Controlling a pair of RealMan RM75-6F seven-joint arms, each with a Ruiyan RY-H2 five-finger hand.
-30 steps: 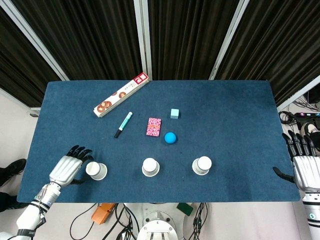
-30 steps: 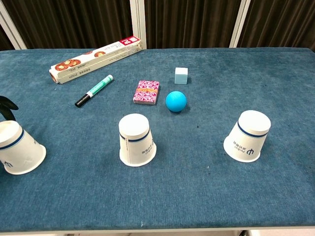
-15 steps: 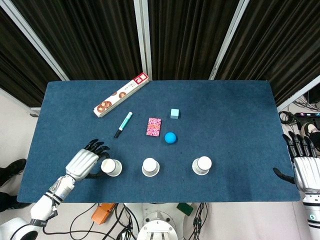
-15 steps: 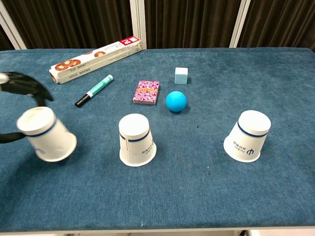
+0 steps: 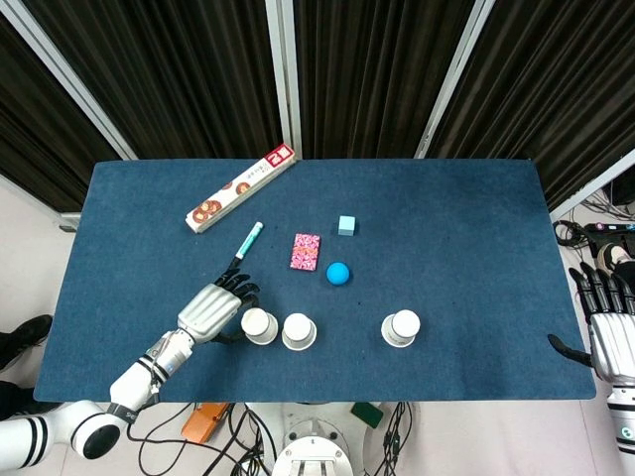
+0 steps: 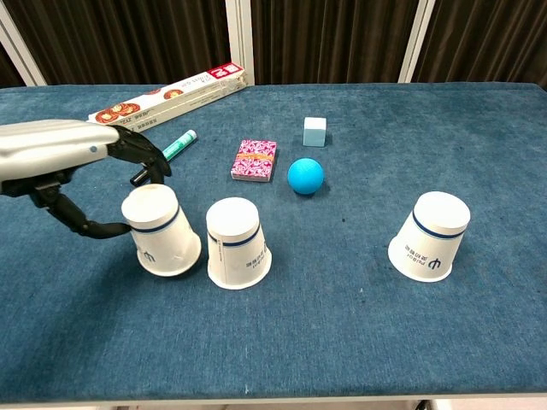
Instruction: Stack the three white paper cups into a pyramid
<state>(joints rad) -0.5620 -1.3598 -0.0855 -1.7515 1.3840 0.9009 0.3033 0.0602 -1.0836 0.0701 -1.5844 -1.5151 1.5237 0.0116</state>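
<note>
Three white paper cups stand upside down in a row near the table's front edge. My left hand [image 5: 213, 309] [image 6: 73, 158] grips the left cup [image 5: 259, 325] [image 6: 160, 229], fingers behind its far side and thumb against its side. This cup leans slightly and sits right beside the middle cup [image 5: 298, 331] [image 6: 237, 243], almost touching it. The right cup [image 5: 401, 327] [image 6: 432, 235] stands alone, well apart to the right. My right hand [image 5: 610, 327] hovers off the table's right edge with its fingers spread, holding nothing; only the head view shows it.
Behind the cups lie a blue ball [image 5: 338, 273] [image 6: 306, 176], a pink card pack [image 5: 306, 251], a pale blue cube [image 5: 346, 225], a green marker [image 5: 244, 247] and a long snack box [image 5: 240, 186]. The blue table [image 5: 466, 228] has dark curtains behind it.
My left hand has slid the left cup to the right along the front of the table, from near the left edge to beside the middle cup. The right hand has barely moved.
</note>
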